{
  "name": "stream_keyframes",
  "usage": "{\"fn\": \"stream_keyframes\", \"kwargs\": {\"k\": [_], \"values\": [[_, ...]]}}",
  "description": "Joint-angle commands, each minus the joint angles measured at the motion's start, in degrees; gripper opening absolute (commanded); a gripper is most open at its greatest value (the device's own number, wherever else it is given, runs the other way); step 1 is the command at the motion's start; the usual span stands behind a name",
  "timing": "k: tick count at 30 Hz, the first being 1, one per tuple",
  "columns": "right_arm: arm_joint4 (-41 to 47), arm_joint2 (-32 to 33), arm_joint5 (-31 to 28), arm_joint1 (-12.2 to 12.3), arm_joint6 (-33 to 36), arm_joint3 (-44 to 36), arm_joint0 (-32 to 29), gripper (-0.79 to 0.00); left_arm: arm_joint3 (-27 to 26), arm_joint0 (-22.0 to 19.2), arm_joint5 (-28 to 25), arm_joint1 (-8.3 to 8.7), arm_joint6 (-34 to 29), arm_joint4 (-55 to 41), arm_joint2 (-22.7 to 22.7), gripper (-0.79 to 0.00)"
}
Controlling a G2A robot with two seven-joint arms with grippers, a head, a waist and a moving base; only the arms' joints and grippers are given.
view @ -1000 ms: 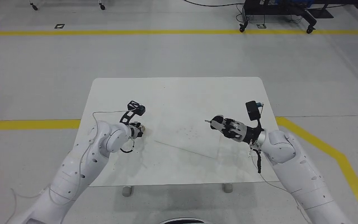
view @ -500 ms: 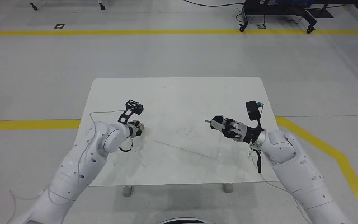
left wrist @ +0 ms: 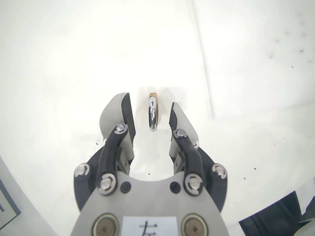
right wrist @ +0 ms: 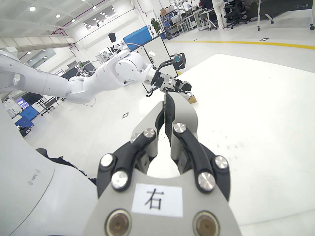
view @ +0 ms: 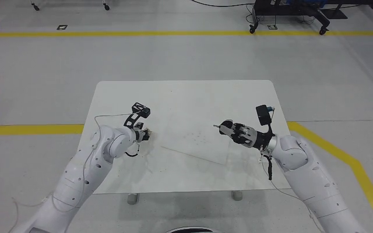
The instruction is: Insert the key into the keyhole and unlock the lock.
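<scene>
White table, floor with yellow lines behind. Toward its left side the lock sits between the spread fingers of the left gripper — pads either side of the shackle, neither touching. Likely staged to clamp and steady it for insertion. Shackle is edge-on toward the wrist with the brass body beyond, so the long axis runs along the gripper's line; cannot tell which face carries the keyhole. Right gripper is well apart, fingers pressed together on a thin sliver — judged the key. It points across at the lock, long axis along the table's width.
</scene>
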Motion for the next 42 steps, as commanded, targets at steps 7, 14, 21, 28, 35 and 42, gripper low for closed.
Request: {"fn": "stream_keyframes", "kwargs": {"k": [7, 14, 21, 28, 35, 42], "values": [[0.0, 0.0, 0.0, 0.0, 0.0, 0.0, 0.0, -0.785, 1.3, -0.5, -0.1, -0.47, -0.3, 2.2, 0.7, -0.785], [0.0, 0.0, 0.0, 0.0, 0.0, 0.0, 0.0, -0.785, -0.3, 0.9, 0.0, -0.4, 3.2, 3.7, -0.7, -0.785], [0.0, 0.0, 0.0, 0.0, 0.0, 0.0, 0.0, -0.785, -2.1, 2.8, -1.5, -0.12, 6.3, 2.4, -3.5, -0.785], [0.0, 0.0, 0.0, 0.0, 0.0, 0.0, 0.0, -0.785, -1.3, 2.8, -9.7, -0.56, 10.9, -6.8, -4.6, -0.785], [0.0, 0.0, 0.0, 0.0, 0.0, 0.0, 0.0, -0.785, -0.7, 2.3, -12.1, -0.9, 13.6, -7.7, -3.9, -0.785], [0.0, 0.0, 0.0, 0.0, 0.0, 0.0, 0.0, -0.785, -0.7, 2.3, -12.1, -0.9, 13.6, -7.7, -3.9, -0.785]]}}
